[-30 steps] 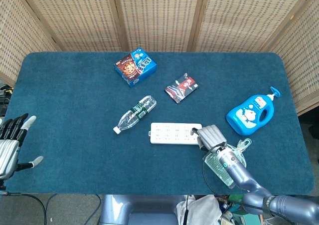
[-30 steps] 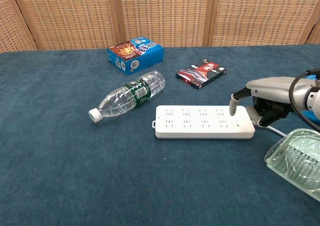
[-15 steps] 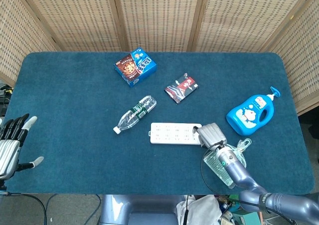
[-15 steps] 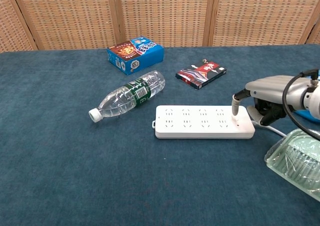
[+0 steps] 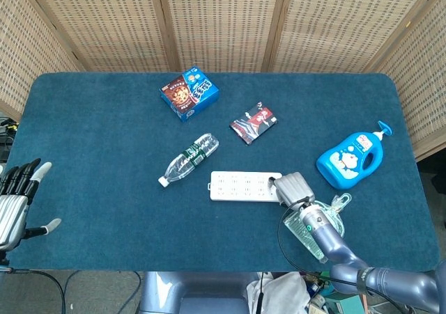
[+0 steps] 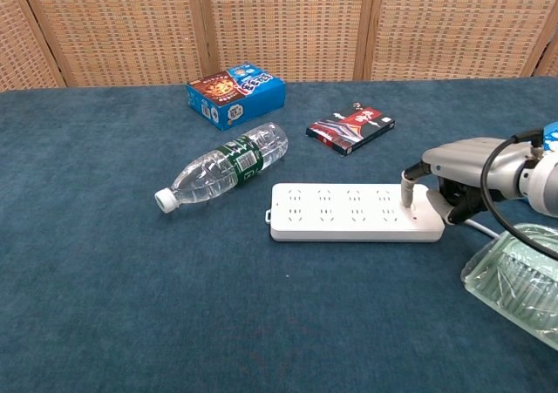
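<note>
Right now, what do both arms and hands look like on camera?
The right hand has a smooth silver-grey metal shell with dark fingers and a black cable looping off its wrist; its arm is bluish-grey metal. The left hand is ribbed silver, with black fingers tipped pale grey.

Both views are bright and evenly lit from above, with sharp focus throughout. Shadows are faint and short beneath the bottle [image 6: 225,172] and power strip [image 6: 349,212]. Soft glare marks the clear tray [image 6: 516,281].
</note>
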